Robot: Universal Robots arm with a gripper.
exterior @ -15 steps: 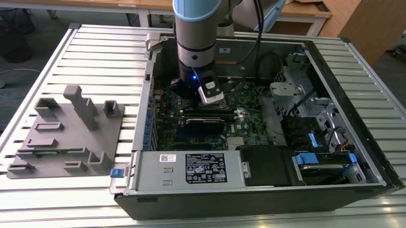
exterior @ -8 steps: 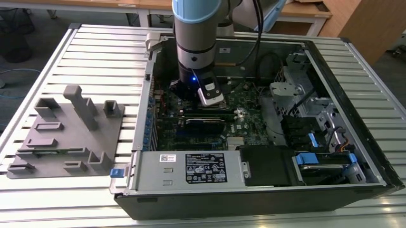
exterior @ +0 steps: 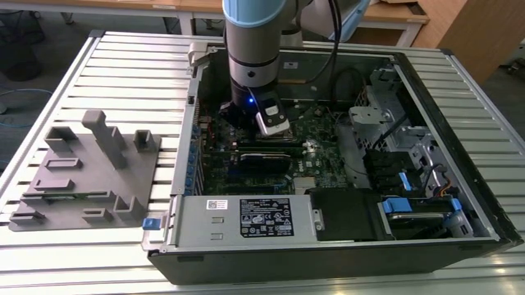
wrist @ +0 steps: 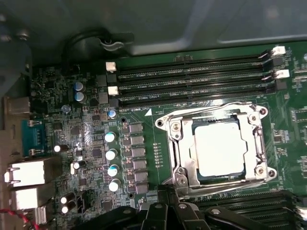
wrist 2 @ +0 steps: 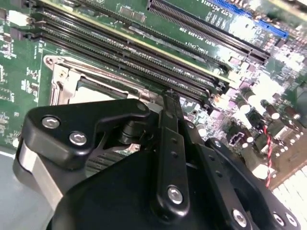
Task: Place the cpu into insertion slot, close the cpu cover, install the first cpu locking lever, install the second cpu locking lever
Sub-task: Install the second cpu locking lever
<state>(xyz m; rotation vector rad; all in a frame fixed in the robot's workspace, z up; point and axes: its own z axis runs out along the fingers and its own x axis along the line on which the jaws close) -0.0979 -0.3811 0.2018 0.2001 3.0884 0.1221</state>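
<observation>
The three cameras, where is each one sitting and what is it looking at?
Exterior view: off the arm, above, looking down into the open computer case; the arm shows.
First wrist view: on the arm, looking at the cpu under the cpu cover; gripper parts at the edge.
Second wrist view: on the arm, low behind the gripper, looking across the memory slots.
Both wrist views share the socket.

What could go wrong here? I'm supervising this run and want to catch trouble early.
The black gripper sits at the edge of the silver metal cpu cover, which is down over the square silver-topped cpu; a slip could scrape the green circuit board. The long black memory slots crowd it closely.
</observation>
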